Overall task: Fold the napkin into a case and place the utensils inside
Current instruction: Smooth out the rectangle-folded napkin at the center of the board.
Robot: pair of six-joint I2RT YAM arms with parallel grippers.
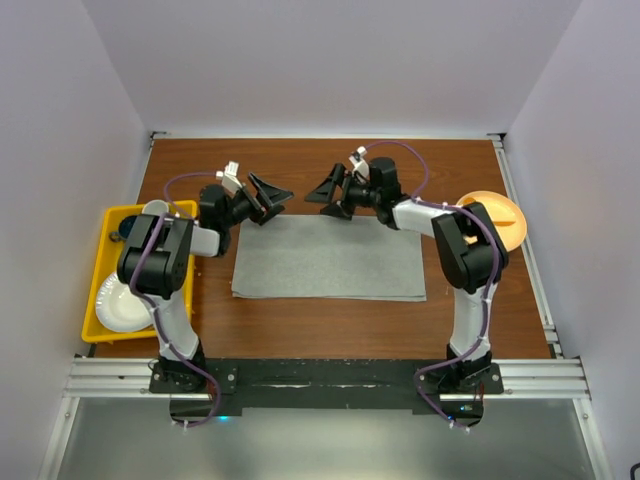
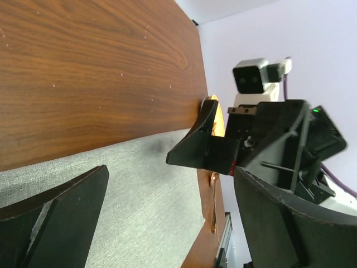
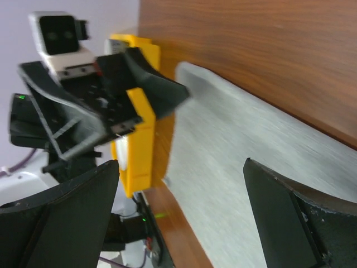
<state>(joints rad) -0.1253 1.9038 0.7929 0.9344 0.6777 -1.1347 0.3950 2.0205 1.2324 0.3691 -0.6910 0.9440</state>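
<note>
Both grippers are found fully open and empty. The left gripper (image 1: 272,200) and the right gripper (image 1: 326,196) face each other above the far edge of the napkin (image 1: 330,258), jaws spread wide. No contact with the cloth can be confirmed from any view.

The table (image 1: 330,160) is noted as bare brown wood beyond the cloth. The napkin is laid flat at the table's centre as a wide rectangle, between the two arms. A second layer seems to show along its near edge, but this cannot be settled. It is not yet narrowed into the case.

A yellow tray (image 1: 92,318) with a white plate (image 1: 122,305) stands at the left, and an orange plate (image 1: 505,218) at the right. One slim copper-coloured utensil (image 2: 213,204) is seen in the left wrist view, lying on the wood just beside the napkin's right edge. In the top view it is hidden by the right arm.

The folding step is judged to be in hand, with nothing placed inside. For the next move, both grippers would need to be lowered onto the far edge, closed on the cloth near its corners, and carried together toward the near edge.
</note>
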